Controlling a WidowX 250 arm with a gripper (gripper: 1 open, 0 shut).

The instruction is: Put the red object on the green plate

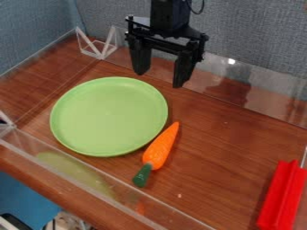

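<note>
Dark reddish-brown wooden table (228, 126), glossy. Carries green plate (109, 115) left of centre, orange carrot (160, 151) just beside plate's lower-right rim, green tip toward near edge, red object (282, 196) at far right, well apart.

- Single view only, so no overlap with any other to report.
- Set outside the near front corner of the wooden table (228, 135), above its height, looking down at a slant across the top.
- Faces the gripper (162, 68) head-on, arm rising out of the top edge against the blue backdrop (48, 22) behind.
- Fairly close: green plate (108, 115) fills the left middle, carrot (159, 151) lies near centre.
- Near clear wall (72, 172) cuts across the lower left corner.
- Red object (279, 196) clipped by the right and bottom edges.
- Horizon tilted, table's far edge running downward to the right.
</note>
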